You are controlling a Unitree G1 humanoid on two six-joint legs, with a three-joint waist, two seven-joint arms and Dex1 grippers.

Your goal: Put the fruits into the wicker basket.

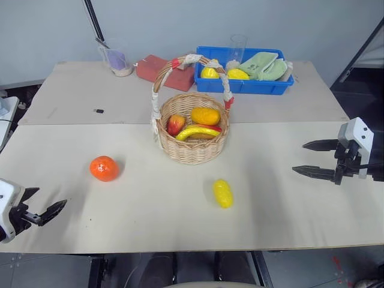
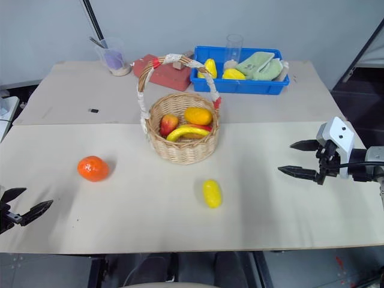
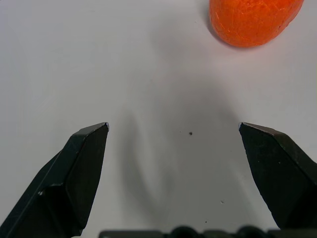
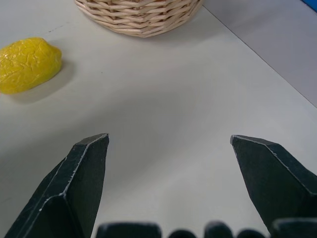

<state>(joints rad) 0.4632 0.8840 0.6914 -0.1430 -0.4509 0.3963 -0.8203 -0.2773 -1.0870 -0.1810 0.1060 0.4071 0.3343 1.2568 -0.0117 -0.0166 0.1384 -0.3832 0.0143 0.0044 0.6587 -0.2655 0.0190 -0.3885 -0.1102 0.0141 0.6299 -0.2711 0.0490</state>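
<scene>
Orange [image 1: 104, 168] and yellow lemon [image 1: 222, 192] both lie on the pale table [image 1: 288, 216], apart from the wicker basket [image 1: 193, 144] behind them. Our left gripper [image 1: 37, 207] and right gripper [image 1: 313, 158] hang spread wide, holding nothing. We judge it best to centre each fruit between the fingers before closing, then clear the taped handle. A blue bin [image 1: 270, 87] sits at the grey wall.

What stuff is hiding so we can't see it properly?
- Orange: left wrist view, cut off by the picture's edge.
- Wicker basket: right wrist view, only its lower wall, cut by the edge.
- Fruit under the banana in the basket: partly covered.
- Small dark thing: too small to identify.
</scene>
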